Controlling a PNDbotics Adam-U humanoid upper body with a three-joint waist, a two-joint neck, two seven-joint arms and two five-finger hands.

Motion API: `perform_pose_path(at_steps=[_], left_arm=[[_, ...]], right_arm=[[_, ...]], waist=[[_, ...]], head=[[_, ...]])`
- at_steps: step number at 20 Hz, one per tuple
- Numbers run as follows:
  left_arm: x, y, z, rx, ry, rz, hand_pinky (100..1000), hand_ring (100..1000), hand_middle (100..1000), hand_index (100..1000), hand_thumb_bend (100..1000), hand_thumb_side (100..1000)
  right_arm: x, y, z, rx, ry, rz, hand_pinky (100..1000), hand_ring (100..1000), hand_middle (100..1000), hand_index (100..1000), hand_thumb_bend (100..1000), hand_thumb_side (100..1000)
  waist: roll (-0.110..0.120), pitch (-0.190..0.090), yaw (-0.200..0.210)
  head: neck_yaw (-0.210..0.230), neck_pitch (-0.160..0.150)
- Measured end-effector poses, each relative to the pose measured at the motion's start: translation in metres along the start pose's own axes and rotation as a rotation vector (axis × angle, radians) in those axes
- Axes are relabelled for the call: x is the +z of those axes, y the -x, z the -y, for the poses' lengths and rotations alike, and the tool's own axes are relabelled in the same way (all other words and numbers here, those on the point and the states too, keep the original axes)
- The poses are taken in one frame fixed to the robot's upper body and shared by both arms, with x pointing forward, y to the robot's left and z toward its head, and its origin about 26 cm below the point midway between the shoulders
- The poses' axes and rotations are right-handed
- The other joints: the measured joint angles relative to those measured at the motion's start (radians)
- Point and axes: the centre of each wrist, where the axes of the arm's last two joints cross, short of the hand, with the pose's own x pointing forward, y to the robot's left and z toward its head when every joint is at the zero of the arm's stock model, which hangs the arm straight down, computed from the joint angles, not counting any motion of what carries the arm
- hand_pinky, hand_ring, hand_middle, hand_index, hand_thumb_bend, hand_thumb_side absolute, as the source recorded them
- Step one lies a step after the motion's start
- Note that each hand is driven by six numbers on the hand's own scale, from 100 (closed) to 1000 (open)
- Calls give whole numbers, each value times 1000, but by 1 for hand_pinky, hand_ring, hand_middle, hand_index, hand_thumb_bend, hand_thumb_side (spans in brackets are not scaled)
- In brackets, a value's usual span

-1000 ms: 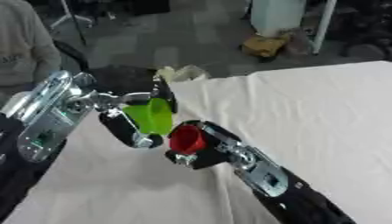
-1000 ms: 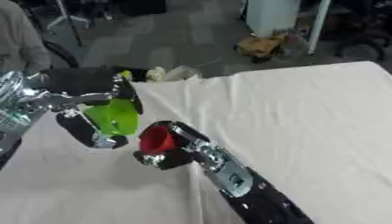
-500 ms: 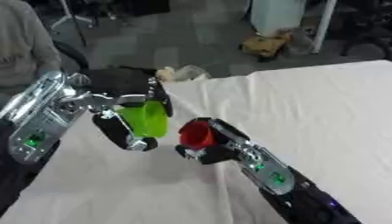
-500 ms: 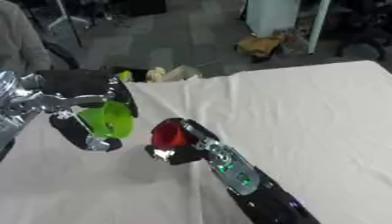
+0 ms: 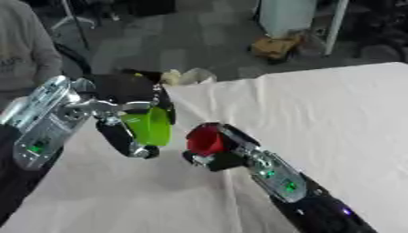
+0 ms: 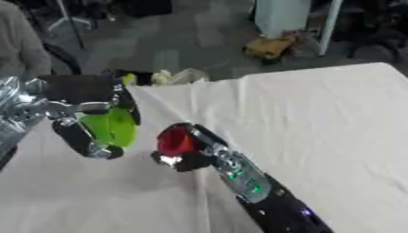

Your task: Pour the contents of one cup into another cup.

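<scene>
Apparently mid-pour, a green cup (image 5: 149,126) gripped in the left hand (image 5: 124,132) is held beside a red cup (image 5: 205,139) gripped in the right hand (image 5: 219,154) above the desk (image 5: 318,118), transfer unconfirmed.

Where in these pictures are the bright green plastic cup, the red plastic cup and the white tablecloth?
bright green plastic cup (image 5: 150,127), left eye view, on its side wall.
red plastic cup (image 5: 206,139), left eye view, on its outer wall.
white tablecloth (image 5: 318,113), left eye view, on a bare stretch.

A cloth-covered bench stood over a grey floor.
The white cloth (image 5: 318,109) lay creased; beyond it, a white cabinet (image 5: 285,16) and a crumpled brown bag (image 5: 275,46) sat on the floor (image 5: 183,41).
</scene>
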Motion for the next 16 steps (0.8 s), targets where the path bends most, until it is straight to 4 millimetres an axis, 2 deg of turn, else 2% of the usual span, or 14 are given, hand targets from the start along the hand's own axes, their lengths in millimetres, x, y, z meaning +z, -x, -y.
perform_pose_path(at_steps=[16], left_arm=[[-19,-2,1,-33,-19,-6,216,228,395,713,330,223]], right_arm=[[-15,-12,-18,-21,-74,41,474,356,309,493,100,209]], waist=[[2,0,-21]], head=[[0,0]])
